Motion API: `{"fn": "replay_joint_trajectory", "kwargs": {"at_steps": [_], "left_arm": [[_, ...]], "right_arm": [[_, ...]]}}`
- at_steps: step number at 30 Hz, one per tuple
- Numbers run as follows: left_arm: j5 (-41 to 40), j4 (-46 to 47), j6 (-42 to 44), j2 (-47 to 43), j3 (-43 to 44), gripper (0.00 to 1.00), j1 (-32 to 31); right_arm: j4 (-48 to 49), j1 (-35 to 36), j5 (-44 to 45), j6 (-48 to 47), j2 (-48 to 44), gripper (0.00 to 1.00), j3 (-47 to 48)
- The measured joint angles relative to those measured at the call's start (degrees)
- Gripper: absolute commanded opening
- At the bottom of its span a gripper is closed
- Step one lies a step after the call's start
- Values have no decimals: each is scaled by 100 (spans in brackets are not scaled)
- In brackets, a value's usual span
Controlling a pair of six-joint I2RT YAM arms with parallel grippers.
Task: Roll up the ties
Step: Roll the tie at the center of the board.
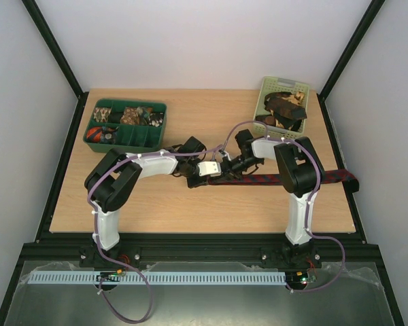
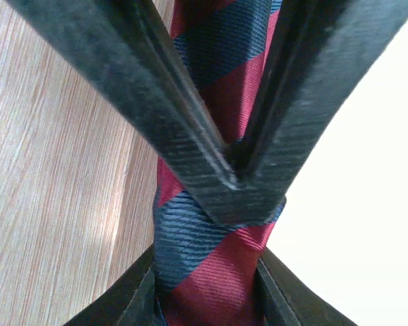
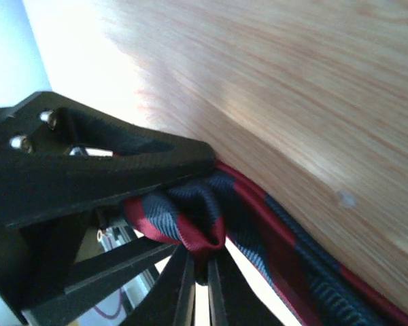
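Left wrist view: my left gripper [image 2: 239, 189] is open around the dark red tie [image 2: 211, 278] with navy stripes, its fingers on either side of the fabric. My right gripper [image 3: 202, 268] pinches a folded bunch of the same tie just beside it. From there the tie stretches along the bench [image 1: 156, 197] to its right edge. More ties [image 1: 284, 109] sit in the pale green basket [image 1: 282, 83].

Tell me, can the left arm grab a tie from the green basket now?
Probably not: the left end effector is open around the striped tie, and the basket sits beyond the right arm.
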Motion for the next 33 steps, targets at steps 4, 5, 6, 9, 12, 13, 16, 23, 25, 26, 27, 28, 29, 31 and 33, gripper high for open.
{"fn": "replay_joint_trajectory", "kwargs": {"at_steps": [4, 5, 6, 9, 12, 13, 16, 23, 25, 26, 27, 28, 29, 31, 33], "left_arm": [[31, 4, 81, 0, 0, 33, 0], [44, 4, 101, 0, 0, 33, 0], [50, 2, 136, 0, 0, 32, 2], [70, -7, 295, 0, 0, 32, 7], [92, -33, 485, 0, 7, 43, 63], [109, -48, 535, 0, 13, 48, 79], [216, -111, 623, -2, 15, 64, 203], [452, -245, 798, -400, -442, 65, 793], [457, -299, 881, -463, -516, 63, 798], [461, -302, 894, -463, -516, 63, 778], [474, -302, 907, -463, -516, 62, 756], [481, -304, 909, -463, -514, 62, 745], [481, -306, 909, -463, -505, 62, 721], [503, -313, 907, -461, -483, 61, 669], [525, -315, 901, -461, -435, 57, 608]], "right_arm": [[-142, 2, 197, -74, 0, 2, 177], [-188, 7, 249, -116, 0, 1, 249], [-236, 7, 282, -157, 2, 2, 295], [-321, 7, 348, -249, 11, 1, 328], [-356, 9, 404, -323, 83, 1, 306], [-358, 9, 415, -337, 116, 1, 286], [-361, 9, 424, -363, 212, 1, 223], [-361, 7, 396, -402, 234, 1, 219], [-358, 7, 396, -400, 236, 1, 219], [-358, 7, 393, -400, 238, 1, 219], [-358, 7, 391, -400, 245, 1, 219], [-358, 7, 378, -400, 251, 1, 221], [-361, 7, 361, -400, 258, 1, 221], [-363, 2, 339, -400, 271, 1, 225], [-361, 0, 337, -400, 271, 1, 225]]}}
